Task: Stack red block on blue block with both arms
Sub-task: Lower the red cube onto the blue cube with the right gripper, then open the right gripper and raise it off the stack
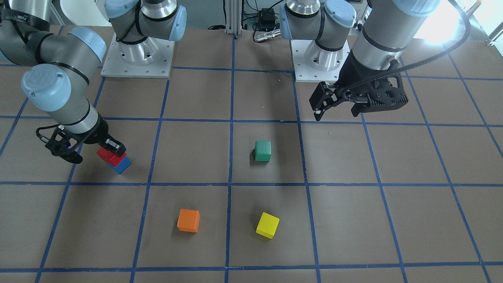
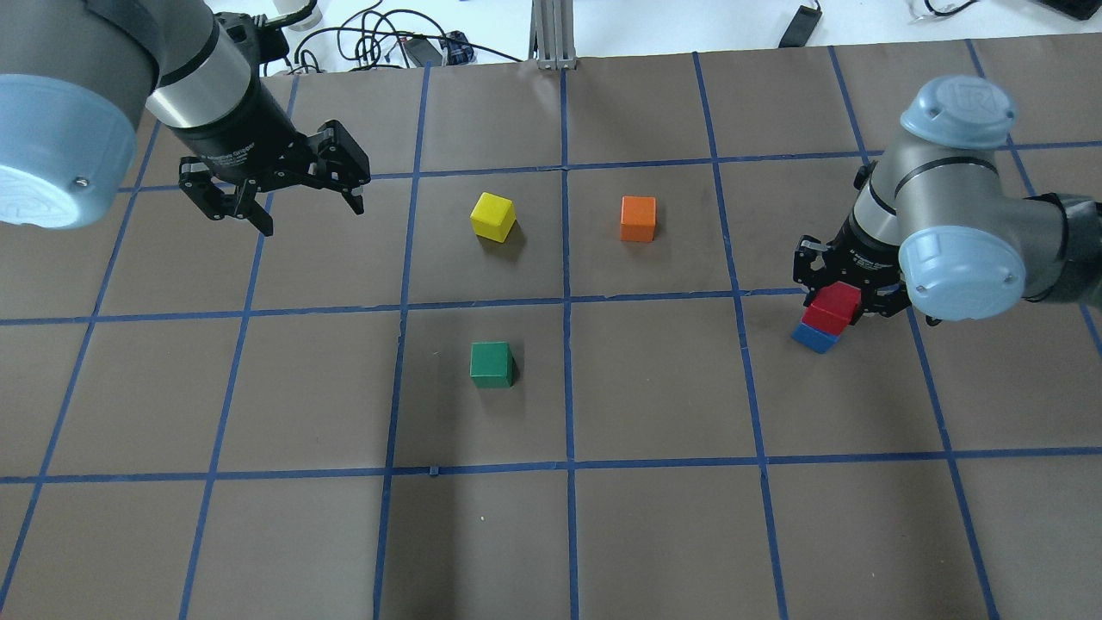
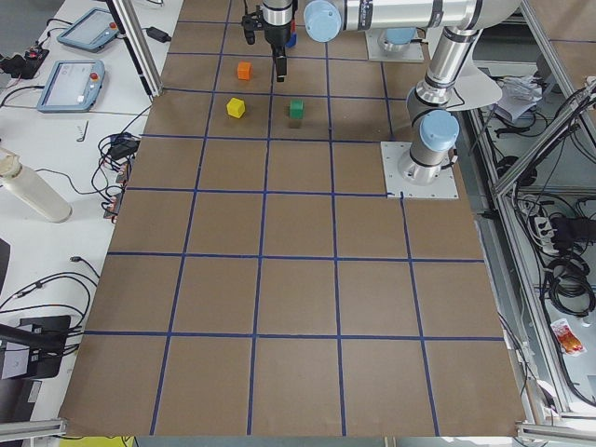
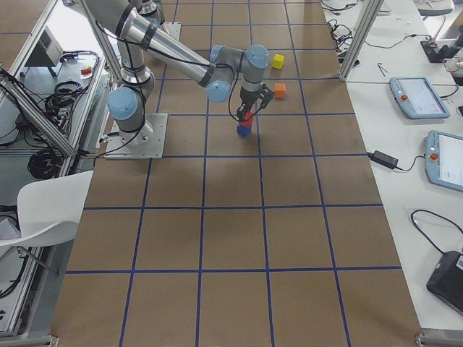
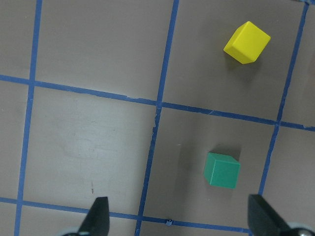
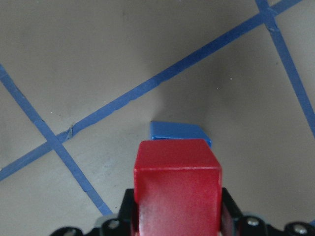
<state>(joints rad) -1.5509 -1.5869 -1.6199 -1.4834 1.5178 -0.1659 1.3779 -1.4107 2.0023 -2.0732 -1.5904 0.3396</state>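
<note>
My right gripper (image 1: 105,151) is shut on the red block (image 1: 110,155) and holds it right on top of the blue block (image 1: 122,165), a little off-centre. I cannot tell whether the two touch. In the right wrist view the red block (image 6: 177,187) sits between the fingers with the blue block (image 6: 179,133) showing just beyond it. The overhead view shows the pair, red block (image 2: 833,308) and blue block (image 2: 814,337), at the right. My left gripper (image 2: 271,196) is open and empty, hovering high over the table's far left.
A green cube (image 2: 492,363) sits near the table's middle. A yellow cube (image 2: 493,215) and an orange cube (image 2: 638,218) lie farther out. The left wrist view shows the green cube (image 5: 222,170) and the yellow cube (image 5: 247,43) above it. Blue tape lines grid the brown table.
</note>
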